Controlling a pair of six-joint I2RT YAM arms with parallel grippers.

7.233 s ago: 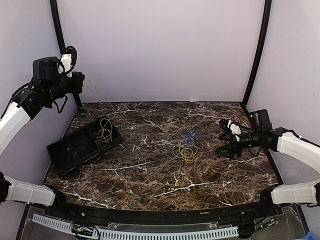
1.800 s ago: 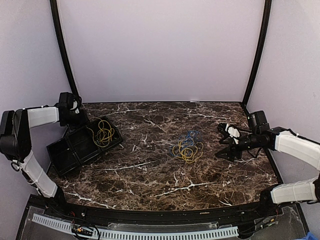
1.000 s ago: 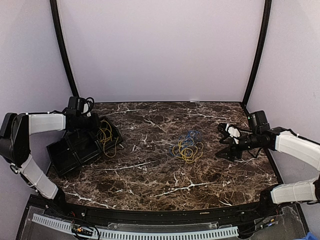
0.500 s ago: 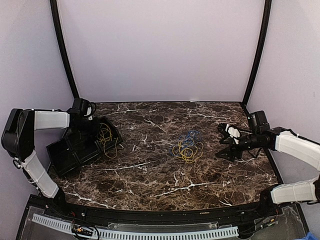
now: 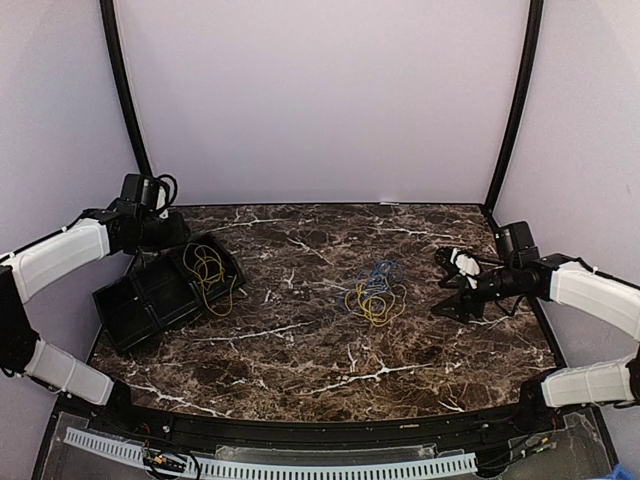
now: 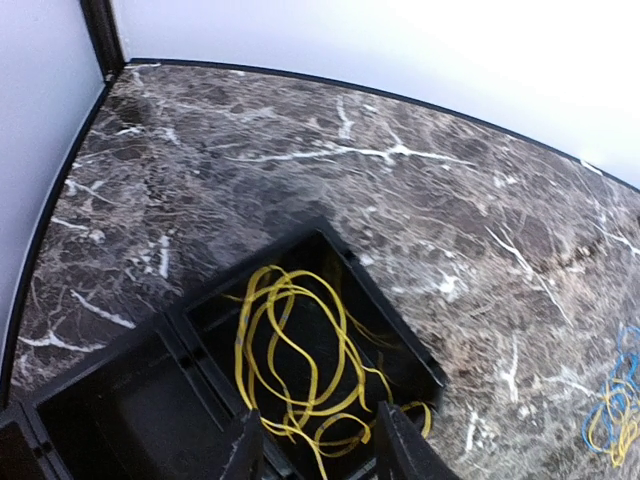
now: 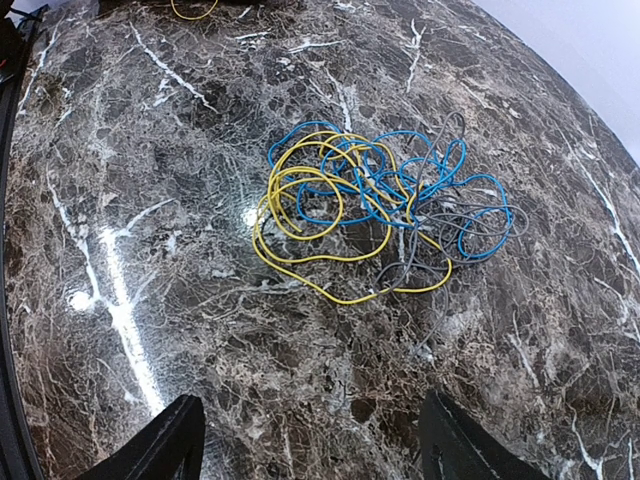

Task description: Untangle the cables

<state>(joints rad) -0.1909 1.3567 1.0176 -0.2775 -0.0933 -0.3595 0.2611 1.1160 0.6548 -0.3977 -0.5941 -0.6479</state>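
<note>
Where the top view's upper left shows the left pincer (image 5: pixel 168 228), it hovers over the far end of the black tray (image 5: pixel 130 305). Its fingers (image 6: pixel 245 452) stand apart with nothing between them. One yellow cable (image 6: pixel 290 345) lies coiled in the tray's end compartment, and a loop seems to spill over the rim.

At mid-frame, on the marble tabletop (image 5: pixel 300 350), sits the tangle (image 5: pixel 376 293), well apart from the tray. Its yellow, blue and grey strands are looped through one another.

At the right, the right pincer (image 5: pixel 452 285) hangs low near the tangle, spread wide and empty.

These wires look very light and limp, each far thinner than a finger. They would likely slip from a loose pinch, and any one lifted would probably drag its neighbours. The best hold is probably the outer yellow loop (image 7: pixel 300 262) at the tangle's lower left in the right wrist view. It lies clear of the blue knot, so it could be pinched flat against the stone and drawn off slowly.
</note>
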